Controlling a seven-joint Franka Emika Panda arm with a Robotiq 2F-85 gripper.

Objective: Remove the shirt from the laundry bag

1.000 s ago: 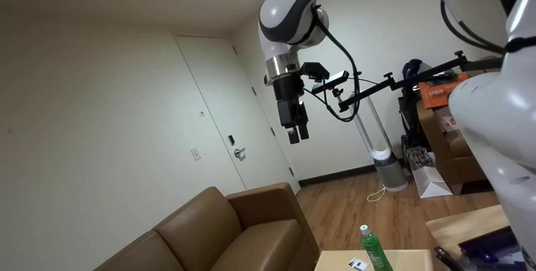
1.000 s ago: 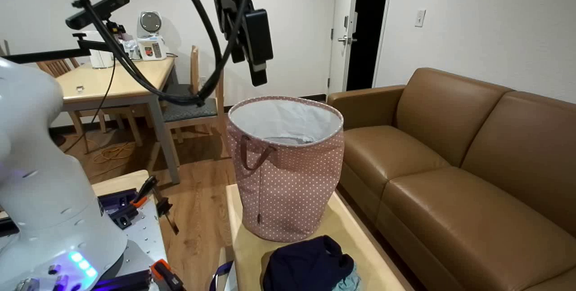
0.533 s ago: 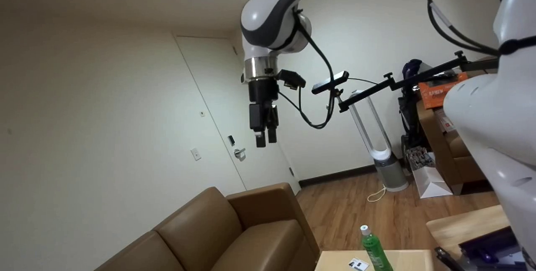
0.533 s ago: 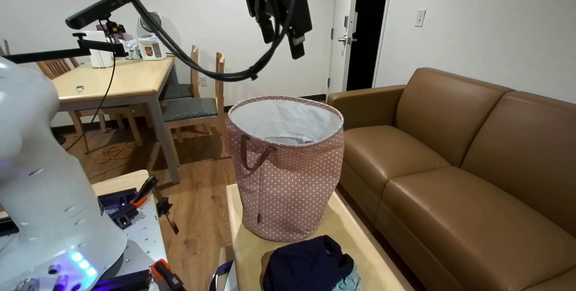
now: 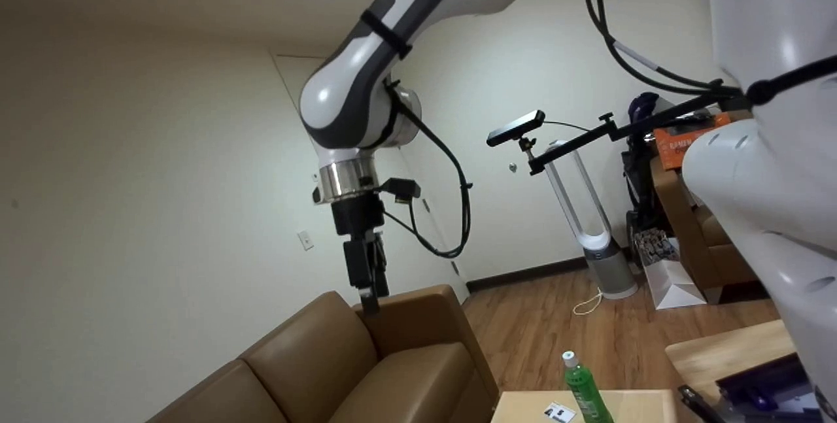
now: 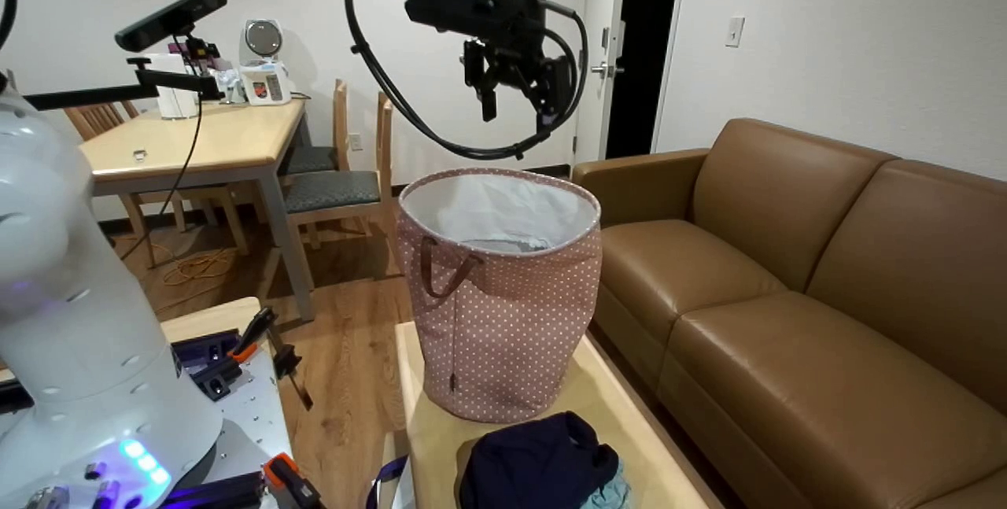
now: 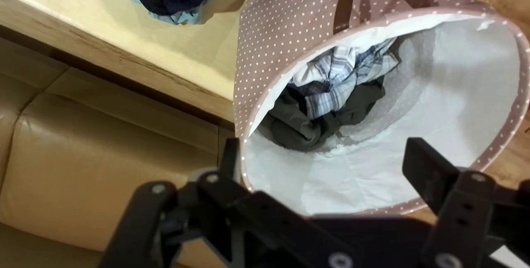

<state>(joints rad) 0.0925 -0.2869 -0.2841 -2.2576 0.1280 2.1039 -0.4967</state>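
The laundry bag, pink with white dots and a white lining, stands upright with its mouth open in an exterior view (image 6: 503,320) and in the wrist view (image 7: 281,32). Inside, the wrist view shows a blue-and-white plaid shirt (image 7: 341,79) on top of dark olive cloth (image 7: 294,129). My gripper (image 7: 325,152) is open and empty, its fingers wide apart. It hangs above the bag's mouth in an exterior view (image 6: 517,117), apart from the rim, and also shows in an exterior view (image 5: 375,299), where the bag is out of view.
The bag stands on a light wooden table (image 6: 437,446). Dark navy and light blue clothes (image 6: 535,462) lie beside it. A brown sofa (image 6: 826,320) runs along the table. A green bottle (image 5: 586,393) and a card (image 5: 560,412) are on a wooden surface in an exterior view.
My gripper has swung across and come lower, with the wrist turned, and now hangs over the bag's mouth with its open fingers showing. The bag and the clothes beside it have not moved.
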